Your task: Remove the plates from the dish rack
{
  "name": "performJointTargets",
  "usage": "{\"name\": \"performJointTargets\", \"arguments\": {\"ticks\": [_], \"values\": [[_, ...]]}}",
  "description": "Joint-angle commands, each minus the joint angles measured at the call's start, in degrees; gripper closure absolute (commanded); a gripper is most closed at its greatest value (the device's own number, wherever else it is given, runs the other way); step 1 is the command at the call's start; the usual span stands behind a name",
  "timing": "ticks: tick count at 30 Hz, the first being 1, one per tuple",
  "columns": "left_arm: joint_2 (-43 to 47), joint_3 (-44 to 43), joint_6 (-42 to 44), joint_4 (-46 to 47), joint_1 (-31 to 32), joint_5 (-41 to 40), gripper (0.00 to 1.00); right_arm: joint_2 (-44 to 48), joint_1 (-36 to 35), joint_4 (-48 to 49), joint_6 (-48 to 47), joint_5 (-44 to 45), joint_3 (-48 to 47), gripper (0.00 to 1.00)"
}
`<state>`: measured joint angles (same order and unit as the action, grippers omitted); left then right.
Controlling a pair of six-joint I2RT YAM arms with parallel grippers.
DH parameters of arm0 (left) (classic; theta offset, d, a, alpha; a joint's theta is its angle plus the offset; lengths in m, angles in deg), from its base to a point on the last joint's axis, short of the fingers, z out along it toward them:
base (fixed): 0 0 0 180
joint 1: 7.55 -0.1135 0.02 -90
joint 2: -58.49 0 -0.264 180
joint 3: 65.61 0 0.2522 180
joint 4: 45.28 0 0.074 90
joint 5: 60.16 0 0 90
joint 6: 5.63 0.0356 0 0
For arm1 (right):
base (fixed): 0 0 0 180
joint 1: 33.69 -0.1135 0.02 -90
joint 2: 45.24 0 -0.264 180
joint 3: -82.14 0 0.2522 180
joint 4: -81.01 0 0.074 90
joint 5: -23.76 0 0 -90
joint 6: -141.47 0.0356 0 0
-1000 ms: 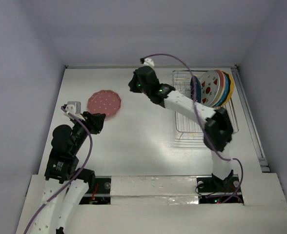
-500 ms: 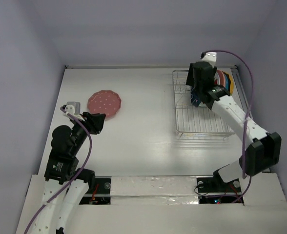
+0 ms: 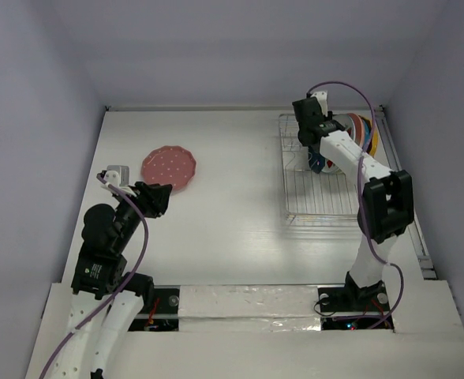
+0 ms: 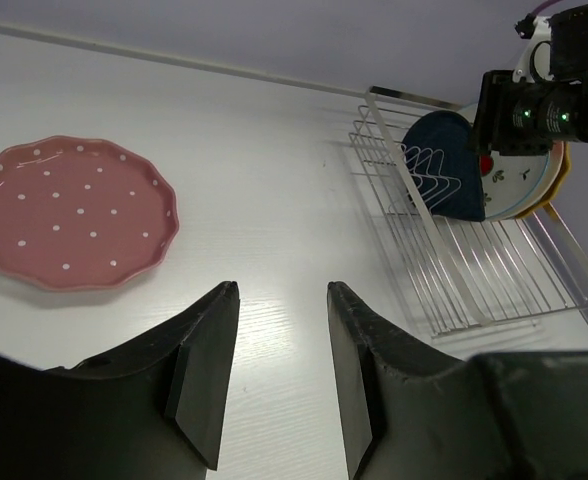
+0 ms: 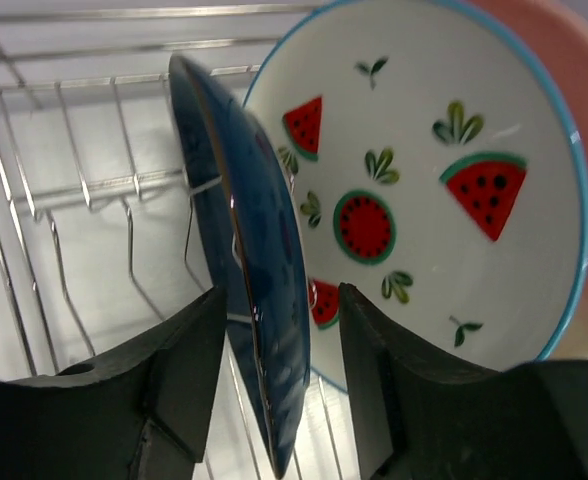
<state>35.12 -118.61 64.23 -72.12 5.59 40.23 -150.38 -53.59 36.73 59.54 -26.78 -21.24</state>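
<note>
The dish rack point(image 3: 327, 207) point(image 4: 494, 290) point(image 5: 64, 160) stands at the far right with plates on edge at its far end. The front one is dark blue point(image 3: 316, 163) point(image 4: 444, 165) point(image 5: 264, 300). Behind it are a white plate with red fruit slices point(image 5: 424, 180) and a pink one point(image 5: 579, 120). My right gripper point(image 3: 316, 156) point(image 5: 282, 295) is open and straddles the dark blue plate's rim, one finger on each side, with a gap showing. The pink dotted plate point(image 3: 169, 166) point(image 4: 69, 215) lies flat on the table. My left gripper point(image 3: 159, 196) point(image 4: 282, 290) hovers open just near of it, holding nothing.
A metal rail point(image 3: 406, 197) runs along the table's right edge beside the rack. Purple-grey walls close in the table on three sides. The near half of the rack point(image 3: 327, 189) holds only bare wire tines.
My right arm has swung from the middle of the table over to the rack. Its gripper now sits over the dark blue plate. The left arm and the pink plate have not moved.
</note>
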Motion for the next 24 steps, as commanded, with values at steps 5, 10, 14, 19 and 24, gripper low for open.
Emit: {"name": "performJointTargets", "arguments": {"ticks": [5, 10, 14, 19, 24], "values": [[1.31, -0.92, -0.07, 2.18, 0.3, -0.64, 0.62, -5.5, 0.65, -4.27, -3.68, 6.42, -9.6, 0.52], [1.58, -1.01, -0.07, 2.01, 0.3, -0.99, 0.62, -9.11, 1.7, -5.86, -4.56, 6.24, -13.12, 0.53], [1.84, -1.1, -0.07, 1.92, 0.83, -1.25, 0.62, -11.48, 1.71, -7.44, -5.7, 6.94, -16.01, 0.59], [2.11, -1.1, -0.07, 1.92, 0.83, -1.25, 0.62, -11.05, 1.71, -6.92, -7.37, 9.84, -17.34, 0.81], [2.11, -1.1, -0.16, 1.83, 1.36, -1.25, 0.62, -9.38, 1.71, -6.57, -12.72, 12.39, -18.66, 0.97]]}}
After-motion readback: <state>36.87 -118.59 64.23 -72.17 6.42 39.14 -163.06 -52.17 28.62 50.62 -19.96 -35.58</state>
